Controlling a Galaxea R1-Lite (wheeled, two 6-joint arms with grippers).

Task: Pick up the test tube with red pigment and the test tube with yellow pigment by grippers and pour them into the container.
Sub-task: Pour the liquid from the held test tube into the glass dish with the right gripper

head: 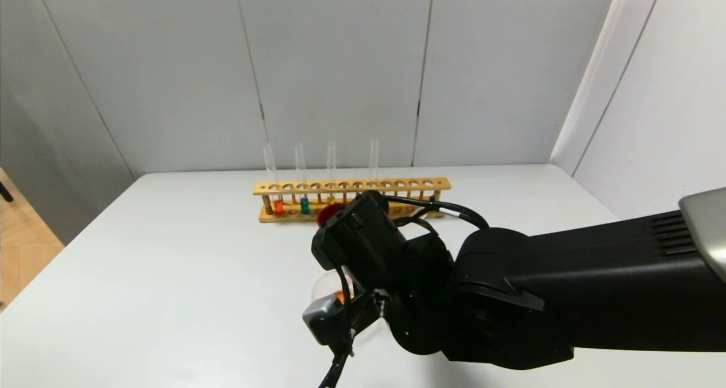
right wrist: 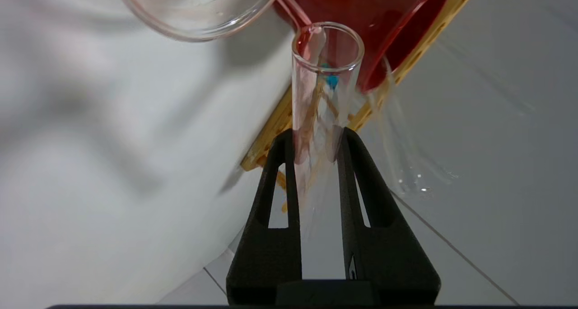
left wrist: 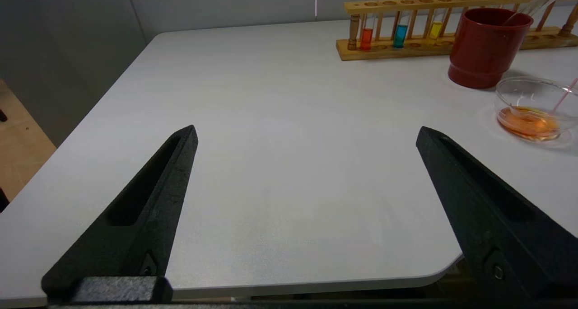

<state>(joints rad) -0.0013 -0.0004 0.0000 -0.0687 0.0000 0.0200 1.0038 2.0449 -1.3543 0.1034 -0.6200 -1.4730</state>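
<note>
Your right gripper (right wrist: 316, 144) pinches a red-tinged test tube (right wrist: 323, 83) by the glass container (left wrist: 533, 110).
Your left gripper (left wrist: 307, 133) hangs spread wide above the table (left wrist: 271, 119).

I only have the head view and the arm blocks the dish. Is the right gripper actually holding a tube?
Observer: Yes. The right gripper is shut on a tube, with the tube's mouth tipped toward the dish.
Operator: Is the tube empty?
Observer: Nearly. Only a reddish film shows near its mouth, with no pool inside.
Operator: What's in the dish?
Observer: A shallow orange-red pool covers its bottom.
</note>
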